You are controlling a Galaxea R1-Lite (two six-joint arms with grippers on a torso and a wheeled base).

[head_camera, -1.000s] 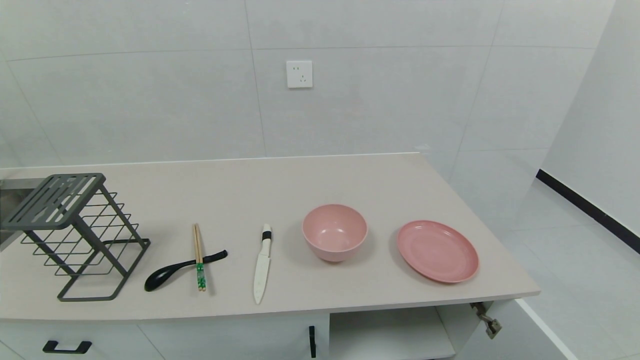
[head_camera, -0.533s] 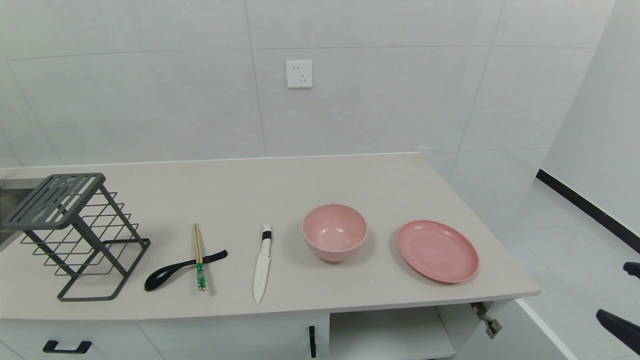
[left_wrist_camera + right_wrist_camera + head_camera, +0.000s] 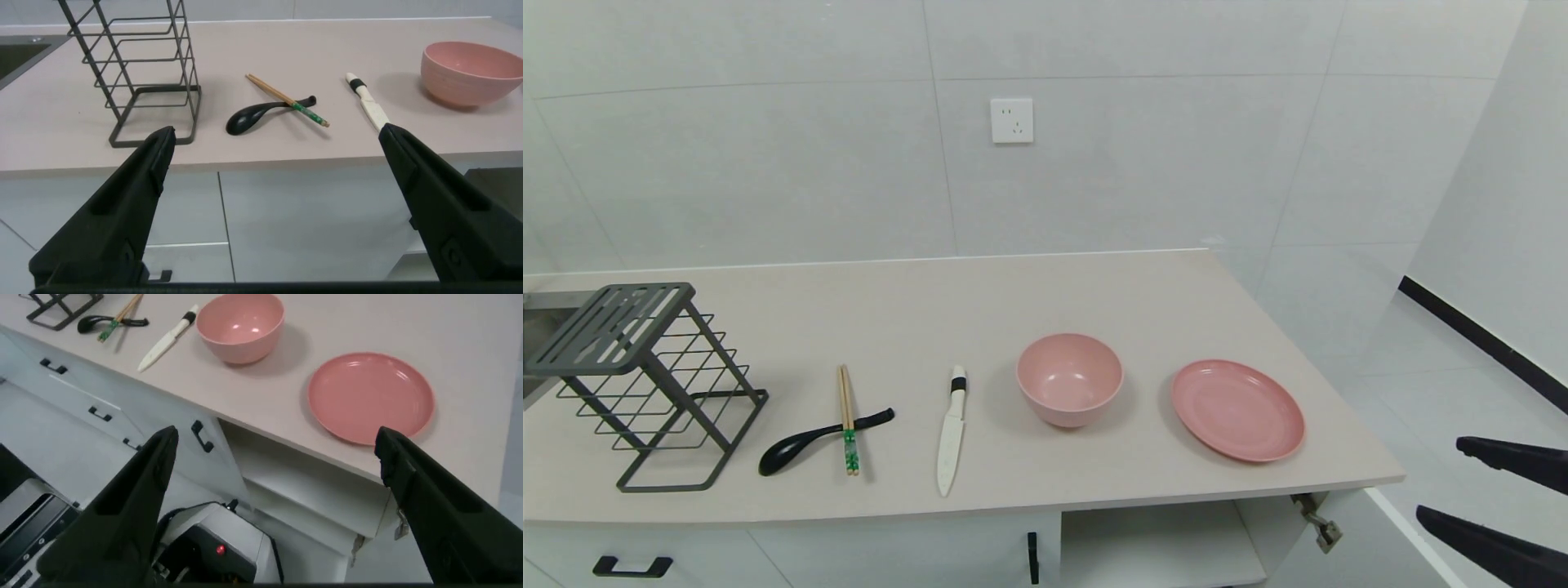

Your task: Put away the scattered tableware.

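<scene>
I'm seeing counter [image 3: 1013, 294] carrying rack [image 3: 613, 327] at left end. Left gripper [image 3: 278, 132], right gripper [image 3: 1441, 479] both spread, hovering empty off counter edge. Plate [image 3: 1237, 410] lying rightmost; bowl [image 3: 1069, 380], knife [image 3: 949, 433] sitting leftward; spoon [image 3: 780, 453] lying under chopsticks [image 3: 846, 400] near rack.

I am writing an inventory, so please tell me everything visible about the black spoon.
The black spoon looks like glossy plastic or ceramic, with an oval bowl and a short curved handle. It lies on the counter between the wire rack and the knife. The chopsticks lie across its handle.
</scene>
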